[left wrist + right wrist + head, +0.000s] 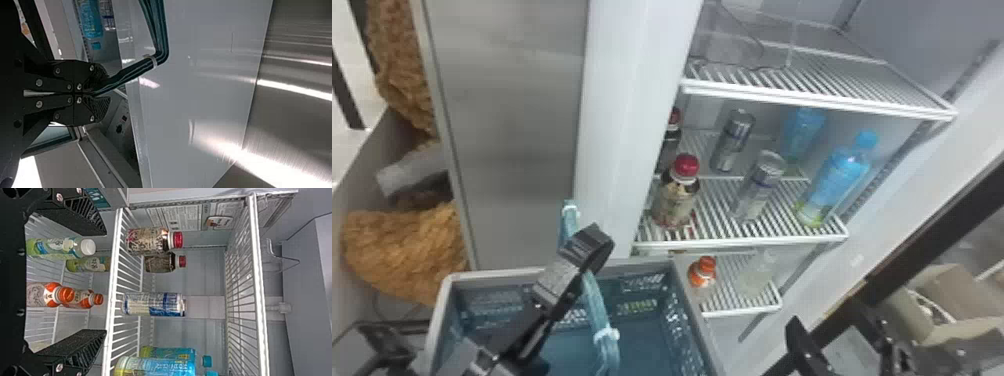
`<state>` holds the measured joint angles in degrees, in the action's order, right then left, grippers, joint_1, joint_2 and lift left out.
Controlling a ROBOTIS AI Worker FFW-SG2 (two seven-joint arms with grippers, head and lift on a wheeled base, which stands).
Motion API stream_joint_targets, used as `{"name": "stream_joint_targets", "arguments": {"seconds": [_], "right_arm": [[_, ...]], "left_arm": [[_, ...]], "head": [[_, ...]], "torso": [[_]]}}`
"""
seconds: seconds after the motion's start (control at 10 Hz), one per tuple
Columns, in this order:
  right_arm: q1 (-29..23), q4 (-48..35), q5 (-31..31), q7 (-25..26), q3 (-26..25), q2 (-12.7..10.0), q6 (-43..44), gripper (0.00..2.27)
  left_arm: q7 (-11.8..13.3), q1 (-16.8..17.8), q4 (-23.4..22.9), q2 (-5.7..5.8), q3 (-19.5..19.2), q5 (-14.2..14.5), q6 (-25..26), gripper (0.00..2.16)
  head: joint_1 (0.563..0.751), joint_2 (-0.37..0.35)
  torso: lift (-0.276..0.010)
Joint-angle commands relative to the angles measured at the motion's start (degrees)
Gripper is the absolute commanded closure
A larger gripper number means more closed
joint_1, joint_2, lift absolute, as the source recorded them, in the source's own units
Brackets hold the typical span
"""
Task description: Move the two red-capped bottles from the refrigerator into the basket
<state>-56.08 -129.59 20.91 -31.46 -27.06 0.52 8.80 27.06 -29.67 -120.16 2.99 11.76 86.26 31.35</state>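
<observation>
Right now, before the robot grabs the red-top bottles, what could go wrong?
The front bottle stands close to the back bottle, so the open right gripper might knock one into the other. It could also bump the shelf, whose front edge looks near its fingers. The left gripper grips the handle; if that slips, the basket might tip.

OK so the fridge's white middle shelf (742, 243) has two red-capped bottles (677, 202) on the left, one behind the other, two silvery cans (758, 186) mid-shelf and two blue bottles (834, 180) on the right. Lower shelf (742, 311) has two orange-capped bottles (49, 294) plus a white-capped bottle (58, 247).
</observation>
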Motion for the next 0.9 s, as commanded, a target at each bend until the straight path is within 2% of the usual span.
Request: {"name": "stream_joint_targets", "arguments": {"seconds": [0.0, 0.5, 0.8], "right_arm": [[0.11, 0.14, -0.11, 0.0, 0.1, 0.0, -0.36, 0.13], [0.95, -0.28, -0.34, 0.0, 0.33, 0.0, -2.05, 0.12], [4.19, 0.14, -0.45, 0.0, 2.38, 0.09, -3.6, 0.12]], "left_arm": [[0.01, 0.0, 0.0, 0.0, 0.01, 0.0, 0.0, 1.2], [0.01, 0.0, 0.0, 0.0, 0.01, 0.0, 0.0, 1.2], [0.01, 0.14, 0.0, -0.09, 0.01, 0.0, 0.0, 1.2]], "head": [[0.695, -0.35], [0.695, -0.35], [0.695, -0.35]], "torso": [[0.0], [0.0], [0.0]]}}
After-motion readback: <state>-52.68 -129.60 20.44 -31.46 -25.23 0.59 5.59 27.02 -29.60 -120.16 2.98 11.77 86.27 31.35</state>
